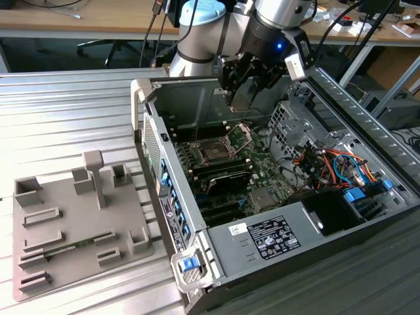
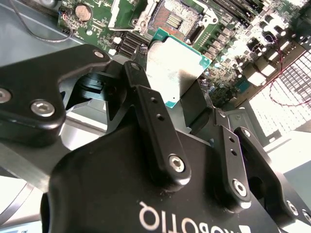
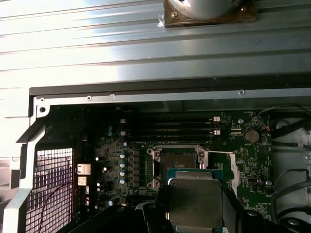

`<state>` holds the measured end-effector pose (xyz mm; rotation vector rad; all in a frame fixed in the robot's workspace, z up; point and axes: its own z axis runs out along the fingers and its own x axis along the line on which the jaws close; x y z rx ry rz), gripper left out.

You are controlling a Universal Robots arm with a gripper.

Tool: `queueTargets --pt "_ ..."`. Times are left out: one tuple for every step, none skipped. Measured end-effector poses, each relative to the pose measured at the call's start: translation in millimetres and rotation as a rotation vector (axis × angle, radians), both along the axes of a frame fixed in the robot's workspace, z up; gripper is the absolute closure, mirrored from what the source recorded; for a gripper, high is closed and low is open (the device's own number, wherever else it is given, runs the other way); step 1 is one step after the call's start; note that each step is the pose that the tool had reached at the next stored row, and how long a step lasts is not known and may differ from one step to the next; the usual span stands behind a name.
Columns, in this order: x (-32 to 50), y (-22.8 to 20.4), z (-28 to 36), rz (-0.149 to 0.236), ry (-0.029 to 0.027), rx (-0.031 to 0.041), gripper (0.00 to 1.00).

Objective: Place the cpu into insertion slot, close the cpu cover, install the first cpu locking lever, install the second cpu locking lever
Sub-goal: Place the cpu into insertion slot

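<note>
My gripper (image 1: 243, 100) hangs inside the open computer case, above the green circuit board, shut on the cpu (image 1: 240, 96). In both wrist views the cpu (image 2: 171, 73) (image 3: 194, 198) is a silvery square with a green rim, pinched at two opposite edges by the black fingers (image 2: 146, 104). The insertion slot (image 1: 214, 153) (image 2: 174, 18) (image 3: 177, 161) lies bare and dark a little below and ahead of the chip. The cpu cover (image 1: 240, 134) (image 3: 234, 171) stands swung open along one side of the slot.
Long black memory slots (image 3: 167, 127) run beside the socket. A drive cage with orange and blue cables (image 1: 328, 164) and a power supply (image 1: 275, 237) fill the case on the exterior view's right. A grey fixture tray (image 1: 72, 226) lies on the ribbed table left of the case.
</note>
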<state>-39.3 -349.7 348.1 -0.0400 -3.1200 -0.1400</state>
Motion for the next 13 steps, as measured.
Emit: queueTargets --pt "0.0 0.0 -0.3 0.0 0.0 -0.0001 0.47" --pt "0.0 0.0 -0.4 0.0 0.0 0.0 0.47" --pt "0.0 0.0 -0.6 0.0 0.0 0.0 0.47" --pt "0.0 0.0 -0.8 0.0 0.0 0.0 0.47" --pt "0.0 0.0 -0.9 0.0 0.0 0.0 0.47" --pt "0.0 0.0 -1.1 0.0 0.0 0.0 0.47" --pt "0.0 0.0 -1.3 0.0 0.0 0.0 0.47" --pt "0.0 0.0 -1.6 0.0 0.0 0.0 0.47" --pt "0.0 0.0 -2.0 0.0 0.0 0.0 0.47" --pt "0.0 0.0 -2.6 0.0 0.0 0.0 0.47" --pt "0.0 0.0 -2.9 0.0 0.0 0.0 0.47" --pt "0.0 0.0 -3.2 0.0 0.0 0.0001 0.47" --pt "0.0 0.0 -3.5 0.0 0.0 0.0 0.47"
